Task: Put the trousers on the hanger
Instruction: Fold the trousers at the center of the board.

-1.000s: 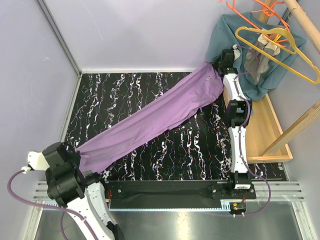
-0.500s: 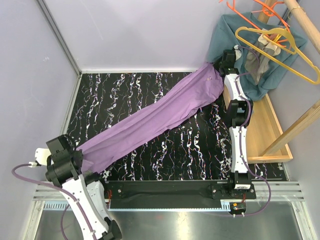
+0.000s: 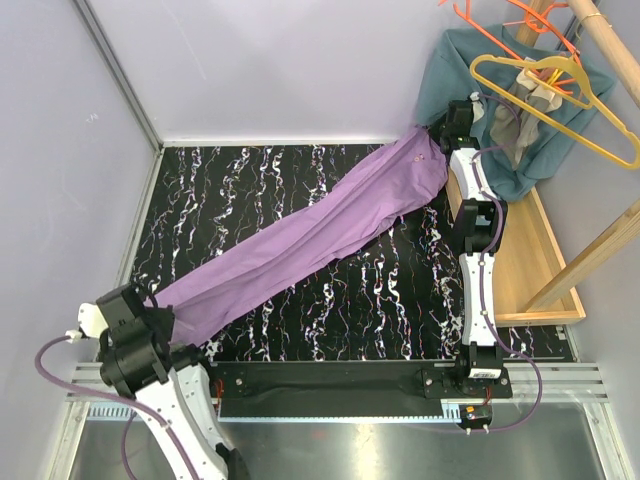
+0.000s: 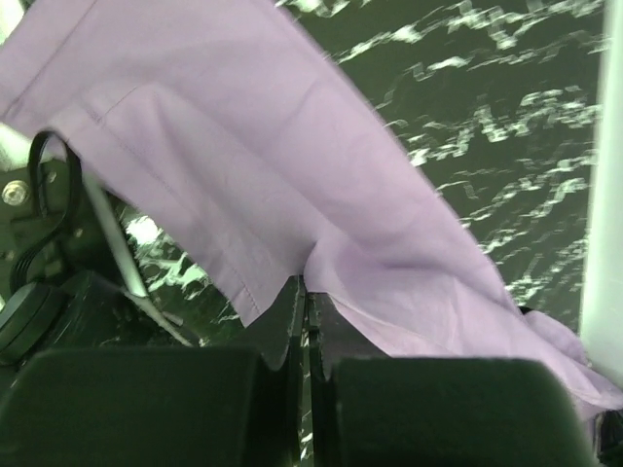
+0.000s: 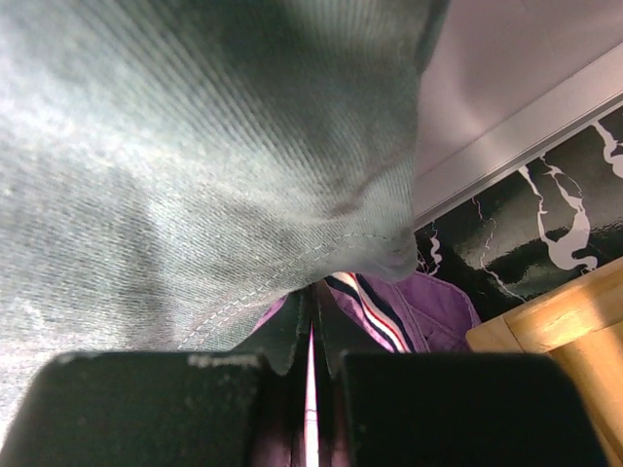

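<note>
The lilac trousers [image 3: 320, 232] stretch diagonally over the black marbled table, from near left to far right. My left gripper [image 3: 152, 312] is shut on the trouser leg hem [image 4: 292, 243] at the near left. My right gripper [image 3: 452, 118] is shut on the striped waistband [image 5: 375, 311] at the far right, pressed against the teal shirt [image 5: 195, 165]. The yellow hanger [image 3: 560, 100] hangs from the wooden rail at the top right, right of my right gripper and apart from the trousers.
A teal shirt [image 3: 540, 150] hangs at the far right over a wooden tray [image 3: 540, 290]. Orange hangers [image 3: 520, 25] and a small grey garment [image 3: 535, 95] hang on the wooden rail [image 3: 610, 45]. Purple walls close the left and far sides.
My left arm has shifted at the near left edge, still holding the leg hem. The right gripper has stayed at the far right with the waistband.
</note>
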Controlling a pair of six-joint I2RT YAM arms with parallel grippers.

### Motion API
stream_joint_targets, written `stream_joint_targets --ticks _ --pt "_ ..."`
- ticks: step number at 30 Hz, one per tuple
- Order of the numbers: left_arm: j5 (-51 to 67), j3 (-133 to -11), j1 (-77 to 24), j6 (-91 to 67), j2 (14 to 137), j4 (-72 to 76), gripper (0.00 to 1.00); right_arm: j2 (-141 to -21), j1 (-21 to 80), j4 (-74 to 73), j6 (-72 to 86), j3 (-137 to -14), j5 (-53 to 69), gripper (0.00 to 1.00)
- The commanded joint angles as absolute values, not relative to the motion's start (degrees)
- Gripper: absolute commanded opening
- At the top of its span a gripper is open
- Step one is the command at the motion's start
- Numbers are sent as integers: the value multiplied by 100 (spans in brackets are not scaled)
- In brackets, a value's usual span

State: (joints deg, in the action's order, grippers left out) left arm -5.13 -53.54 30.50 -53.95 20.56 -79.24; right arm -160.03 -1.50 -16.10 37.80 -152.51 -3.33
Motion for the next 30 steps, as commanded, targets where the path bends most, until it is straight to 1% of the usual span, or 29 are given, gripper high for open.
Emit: stream_joint_targets --ticks 1,2,5,9,12,14,21,25,28,30 --pt "-675 -5326 3076 -5537 2574 -8895 0 -15600 -334 -1318 3946 -15231 -483 0" --pt "-1094 -5387 3085 -5546 2714 -8895 0 -15609 -334 -1318 3946 -15240 -466 0" --pt "-1869 -5441 3085 -5660 3347 -8886 0 -15645 -334 -1301 3973 -15240 -448 0" --pt "-2223 -5029 3085 -5958 3954 -8860 0 -15671 -334 -1301 3973 -15223 -413 0" --pt "-2451 -4887 3103 -5783 4524 -8596 0 -15680 -334 -1283 3973 -15214 -404 0" --pt "-2461 -4896 3129 -5704 4963 -8509 1 -15671 -325 -1266 3990 -15179 -361 0" --pt "-2566 -5133 3138 -5704 5640 -7849 9 -15671 -308 -1265 3946 -15126 -378 0" --pt "-2654 -4949 3321 -5590 6327 -7471 10 -15697 -299 -1213 3920 -15135 -378 0" --pt "-2531 -5009 3489 -5407 6862 -7129 12 -15724 -299 -1204 3911 -15152 -387 1" --pt "-2697 -5219 3507 -5231 7039 -6918 13 -15741 -299 -1213 3929 -15144 -378 1"
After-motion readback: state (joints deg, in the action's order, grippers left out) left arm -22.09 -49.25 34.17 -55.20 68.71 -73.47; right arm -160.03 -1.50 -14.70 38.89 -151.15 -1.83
